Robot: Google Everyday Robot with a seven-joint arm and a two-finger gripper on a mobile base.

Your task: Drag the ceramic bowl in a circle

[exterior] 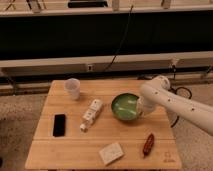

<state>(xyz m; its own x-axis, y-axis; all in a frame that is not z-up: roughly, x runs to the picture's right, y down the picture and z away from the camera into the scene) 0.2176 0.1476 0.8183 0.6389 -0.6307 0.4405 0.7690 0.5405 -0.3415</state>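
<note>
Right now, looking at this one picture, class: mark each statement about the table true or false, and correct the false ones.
1. The gripper is at the right edge of the green bowl. True.
2. The white cup stands inside the bowl. False: it stands apart, near the far left corner of the table.
3. The black phone lies left of the white bottle. True.
4. The reddish-brown item lies beside the cup. False: it lies near the front right, by the white packet.
</note>
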